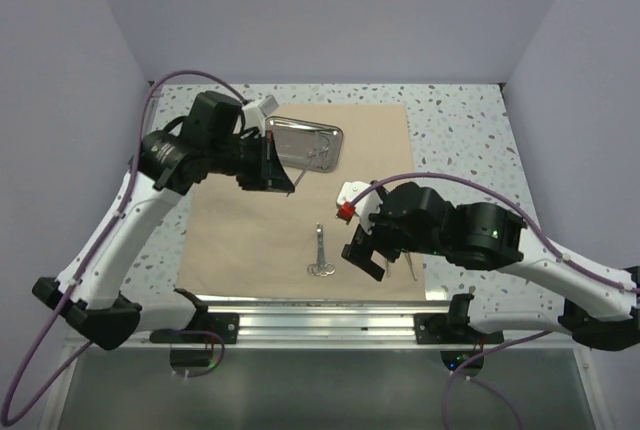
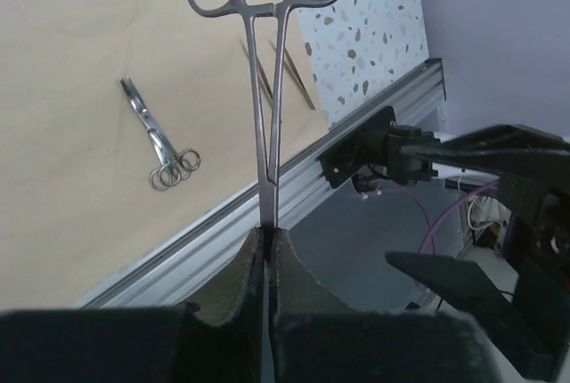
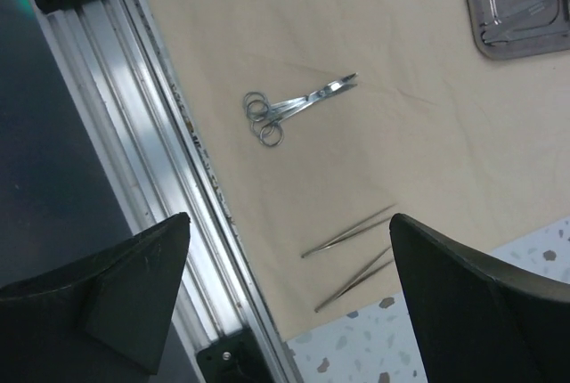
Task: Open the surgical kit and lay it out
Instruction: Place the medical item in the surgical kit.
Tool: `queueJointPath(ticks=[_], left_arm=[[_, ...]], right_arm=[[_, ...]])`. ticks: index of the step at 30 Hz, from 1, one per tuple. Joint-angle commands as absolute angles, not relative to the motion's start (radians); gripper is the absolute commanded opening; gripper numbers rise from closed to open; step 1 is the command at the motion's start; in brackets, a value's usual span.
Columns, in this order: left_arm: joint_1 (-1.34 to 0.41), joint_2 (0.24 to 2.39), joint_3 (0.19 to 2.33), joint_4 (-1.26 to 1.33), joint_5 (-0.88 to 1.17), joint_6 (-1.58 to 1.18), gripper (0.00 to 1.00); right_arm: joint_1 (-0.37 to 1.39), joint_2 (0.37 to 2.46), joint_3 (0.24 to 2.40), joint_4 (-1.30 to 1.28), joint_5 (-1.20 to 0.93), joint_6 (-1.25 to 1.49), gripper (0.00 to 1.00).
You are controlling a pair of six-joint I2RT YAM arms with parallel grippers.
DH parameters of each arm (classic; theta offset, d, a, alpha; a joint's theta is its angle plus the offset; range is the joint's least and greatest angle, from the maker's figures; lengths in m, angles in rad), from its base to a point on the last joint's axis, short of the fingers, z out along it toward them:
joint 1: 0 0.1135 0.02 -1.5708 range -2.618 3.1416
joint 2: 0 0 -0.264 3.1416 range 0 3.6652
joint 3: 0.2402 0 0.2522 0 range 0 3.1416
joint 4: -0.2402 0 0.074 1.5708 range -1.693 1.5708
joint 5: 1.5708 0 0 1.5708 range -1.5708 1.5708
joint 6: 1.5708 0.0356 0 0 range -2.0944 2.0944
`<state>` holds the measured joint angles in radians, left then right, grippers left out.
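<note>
Above the wrap sheet (image 1: 250, 230), left gripper (image 2: 267, 240) is clamping ring-handled forceps (image 2: 267, 89) by the tips, in the air. Right gripper (image 3: 289, 223) is hovering spread wide near tweezers (image 3: 349, 232), holding nothing. Scissors (image 3: 294, 105) are lying on the sheet, tray (image 1: 335, 133) at its far edge.

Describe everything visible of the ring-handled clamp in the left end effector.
The clamp is a slim, shiny instrument of what looks like steel. It has two oval finger rings at one end and two long thin shanks lying close together, closed. Its tip end is pinched between the shut fingers of the left end effector, so the tip itself is hidden. The rings point away from the end effector, out over the tan wrap sheet. Nothing else appears to touch it.
</note>
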<state>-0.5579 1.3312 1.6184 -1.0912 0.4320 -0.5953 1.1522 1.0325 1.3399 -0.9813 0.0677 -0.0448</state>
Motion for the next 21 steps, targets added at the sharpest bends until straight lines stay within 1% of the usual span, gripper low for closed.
queueJointPath(ticks=[1,3,5,9,13,17,21], left_arm=[[-0.558,1.255,1.601,-1.241,0.468,-0.647,0.00],[-0.558,1.227,1.588,-1.317,0.437,-0.635,0.00],[-0.558,1.180,1.540,-1.316,0.455,-0.647,0.00],[-0.561,1.121,1.457,-1.316,0.485,-0.657,0.00],[-0.563,1.098,1.416,-1.316,0.517,-0.647,0.00],[-0.563,1.124,1.456,-1.313,0.563,-0.629,0.00],[-0.563,1.164,1.506,-1.316,0.592,-0.606,0.00]], right_arm=[[1.236,1.049,1.390,-0.980,0.314,-0.132,0.98],[1.265,1.045,1.393,-0.968,0.386,-0.153,0.98],[1.285,1.045,1.400,-0.951,0.481,-0.175,0.98],[1.304,1.045,1.437,-0.924,0.566,-0.213,0.98],[1.312,1.066,1.463,-0.885,0.552,-0.264,0.98],[1.338,1.121,1.491,-0.865,0.491,-0.281,0.98],[1.339,1.167,1.499,-0.789,0.411,-0.316,0.98]])
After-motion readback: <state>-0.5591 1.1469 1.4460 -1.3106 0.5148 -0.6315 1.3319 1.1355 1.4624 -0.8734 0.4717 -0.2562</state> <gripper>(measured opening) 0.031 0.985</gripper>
